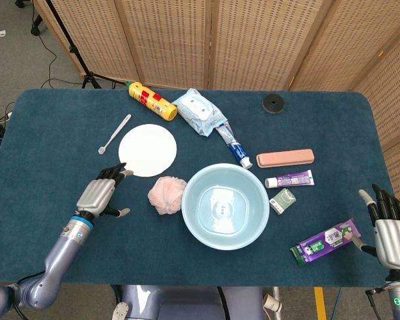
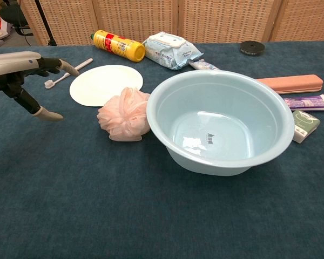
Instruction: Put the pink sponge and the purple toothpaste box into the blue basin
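Reaching toward sponge (image 1: 166,195) with left hand (image 1: 101,195), fingers apart, empty. Sponge touching basin (image 1: 195,217); box (image 1: 325,241) near desk (image 1: 47,147) front edge, just beside right hand (image 1: 389,230), also spread and empty. Risks: nudging basin, squashing sponge out of grasp. Box lettering partly readable.

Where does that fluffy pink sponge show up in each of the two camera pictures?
Head view: the pink sponge lies left of center, touching the left rim of the blue basin, below the white plate.
Chest view: the sponge sits left of center, against the basin's left wall.
Shared landmark: the white plate, just behind the sponge in both.
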You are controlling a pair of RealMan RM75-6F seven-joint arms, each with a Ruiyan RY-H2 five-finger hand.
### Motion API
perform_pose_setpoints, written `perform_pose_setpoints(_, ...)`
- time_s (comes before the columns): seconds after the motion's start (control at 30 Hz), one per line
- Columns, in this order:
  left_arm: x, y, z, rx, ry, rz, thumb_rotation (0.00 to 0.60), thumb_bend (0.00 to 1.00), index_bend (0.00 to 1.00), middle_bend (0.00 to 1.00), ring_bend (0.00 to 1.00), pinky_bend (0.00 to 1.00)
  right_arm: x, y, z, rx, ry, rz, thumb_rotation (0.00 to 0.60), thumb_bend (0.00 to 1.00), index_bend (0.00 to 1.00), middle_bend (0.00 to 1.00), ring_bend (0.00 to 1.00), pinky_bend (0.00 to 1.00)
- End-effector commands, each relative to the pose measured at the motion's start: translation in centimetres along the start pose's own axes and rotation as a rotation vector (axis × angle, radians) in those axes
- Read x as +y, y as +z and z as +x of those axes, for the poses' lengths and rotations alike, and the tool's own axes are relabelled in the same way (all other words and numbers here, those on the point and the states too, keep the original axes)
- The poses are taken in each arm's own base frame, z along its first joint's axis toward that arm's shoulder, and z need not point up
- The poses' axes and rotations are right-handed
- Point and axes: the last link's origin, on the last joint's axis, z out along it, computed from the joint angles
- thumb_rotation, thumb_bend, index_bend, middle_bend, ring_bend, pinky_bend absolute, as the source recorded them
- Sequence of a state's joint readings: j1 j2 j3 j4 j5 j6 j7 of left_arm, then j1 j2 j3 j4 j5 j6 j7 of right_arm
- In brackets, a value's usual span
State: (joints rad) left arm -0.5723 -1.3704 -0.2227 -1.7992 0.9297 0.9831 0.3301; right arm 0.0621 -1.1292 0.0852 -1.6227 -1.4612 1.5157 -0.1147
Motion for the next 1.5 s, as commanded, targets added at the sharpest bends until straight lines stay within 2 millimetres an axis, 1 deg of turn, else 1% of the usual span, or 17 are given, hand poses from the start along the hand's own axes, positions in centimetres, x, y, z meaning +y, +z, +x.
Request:
perform_pose_setpoints(0.03, 1.6, 0.5, -1.1, -0.021, 0.008, -0.015, 0.600, 0.18, 0.17, 0.00, 0.04, 0.00, 0.1, 0.0, 0.2, 0.003, 0.012, 0.000, 0.600, 0.03, 0.11, 0.00, 0.00, 0.09)
perform_pose_setpoints(0.2, 3.0, 1.2, -2.6, -0.045, 0.034, -0.018, 0.600, 0.18, 0.17, 0.00, 0.04, 0.00, 0.4, -0.1, 0.6, 0.011, 0.035, -0.002, 0.600, 0.03, 0.11, 0.00, 0.00, 0.09)
perform_pose_setpoints(0.37, 4.0, 2.4, -4.0, -0.049, 0.026, -0.017, 0.600, 0.18, 0.17, 0.00, 0.04, 0.00, 0.6, -0.1, 1.0, 0.017, 0.061, -0.001, 0.600, 0.02, 0.11, 0.00, 0.00, 0.09)
perform_pose_setpoints(0.63, 5.0, 4.3, -5.9, -0.018, 0.021, -0.020, 0.600, 0.19, 0.18, 0.00, 0.04, 0.00, 0.7, -0.3, 1.2, 0.014, 0.084, 0.009, 0.600, 0.03, 0.11, 0.00, 0.00, 0.09)
perform_pose_setpoints(0.83, 5.5, 5.6, -7.5, 0.027, 0.011, -0.023, 0.600, 0.21, 0.27, 0.00, 0.06, 0.00, 0.4, -0.3, 1.1, 0.004, 0.094, 0.026, 0.600, 0.03, 0.11, 0.00, 0.00, 0.09)
perform_pose_setpoints(0.93, 5.5, 6.1, -8.4, 0.032, 0.009, -0.022, 0.600, 0.23, 0.31, 0.01, 0.10, 0.05, 0.2, -0.3, 1.1, -0.001, 0.096, 0.034, 0.600, 0.03, 0.11, 0.00, 0.00, 0.09)
perform_pose_setpoints(1.03, 5.6, 6.5, -9.0, 0.042, 0.019, -0.021, 0.600, 0.26, 0.38, 0.07, 0.16, 0.13, 0.1, -0.4, 1.0, -0.006, 0.098, 0.040, 0.600, 0.03, 0.11, 0.00, 0.00, 0.09)
perform_pose_setpoints(1.13, 5.6, 6.7, -9.4, 0.061, 0.042, -0.020, 0.600, 0.32, 0.49, 0.15, 0.23, 0.19, 0.0, -0.4, 0.9, -0.011, 0.100, 0.045, 0.600, 0.02, 0.11, 0.00, 0.00, 0.09)
perform_pose_setpoints(1.17, 5.6, 6.8, -9.6, 0.061, 0.043, -0.017, 0.600, 0.35, 0.54, 0.18, 0.26, 0.22, 0.0, -0.4, 0.9, -0.011, 0.101, 0.045, 0.600, 0.02, 0.11, 0.00, 0.00, 0.09)
perform_pose_setpoints(1.2, 5.6, 6.8, -9.7, 0.063, 0.044, -0.014, 0.600, 0.38, 0.59, 0.22, 0.28, 0.24, 0.0, -0.4, 0.9, -0.011, 0.100, 0.045, 0.600, 0.02, 0.11, 0.00, 0.00, 0.09)
perform_pose_setpoints(1.27, 5.4, 6.8, -9.7, 0.081, 0.052, -0.004, 0.600, 0.40, 0.64, 0.27, 0.32, 0.28, 0.0, -0.4, 1.0, -0.012, 0.101, 0.045, 0.600, 0.03, 0.11, 0.00, 0.00, 0.09)
perform_pose_setpoints(1.37, 5.1, 6.8, -9.4, 0.134, 0.055, 0.011, 0.600, 0.41, 0.69, 0.33, 0.36, 0.30, 0.1, -0.5, 1.1, -0.008, 0.102, 0.042, 0.600, 0.03, 0.11, 0.00, 0.00, 0.09)
perform_pose_setpoints(1.5, 4.5, 6.8, -8.0, 0.193, 0.031, 0.017, 0.600, 0.42, 0.75, 0.38, 0.40, 0.33, 0.1, -0.5, 1.1, -0.008, 0.100, 0.038, 0.600, 0.03, 0.11, 0.00, 0.00, 0.09)
